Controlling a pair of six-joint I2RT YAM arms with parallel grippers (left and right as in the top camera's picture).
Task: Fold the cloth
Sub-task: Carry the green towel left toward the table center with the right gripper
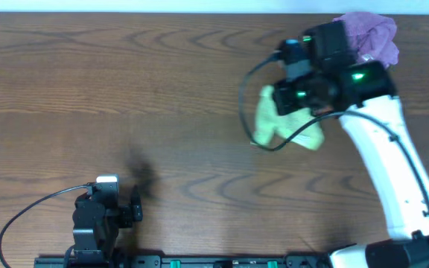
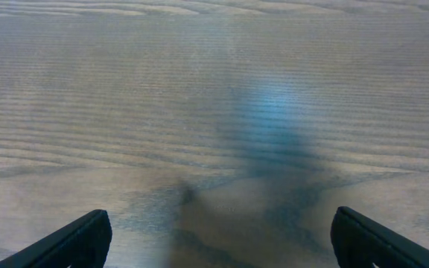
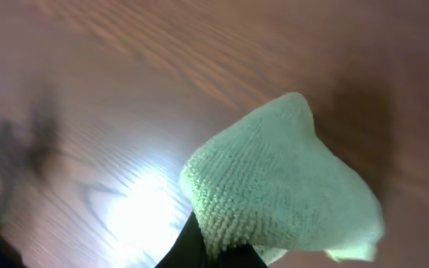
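A brown wood-grain worktop filled every view, with a pale strip along its far edge in the overhead picture.

The cloth was lime green with a nubbly microfibre pile, bunched into a soft lump and not lying flat. From above, only part of it showed. The rest was hidden beneath the wrist of the white right arm, which reached over it. A black cable looped round the cloth's outer side.

In the right wrist view the cloth sat directly at the right jaws and spread ahead of them. The right jaws were fully closed, pinching a fold of the cloth. Two dark fingers showed at its near edge, with the fabric draped over them. From that pinch the cloth widened, then tapered to a blunt rounded peak. Its long axis ran from the jaws out ahead of them, leaning to their right, and the peak pointed away from the jaws. A dark shadow lay on the wood beside the peak.

A purple cloth lay crumpled just beyond the right jaws, at the worktop's far edge.

The left jaws stood wide open and held nothing. Their two dark fingers sat at either side of the view with bare wood between them. They were well apart from the cloth.
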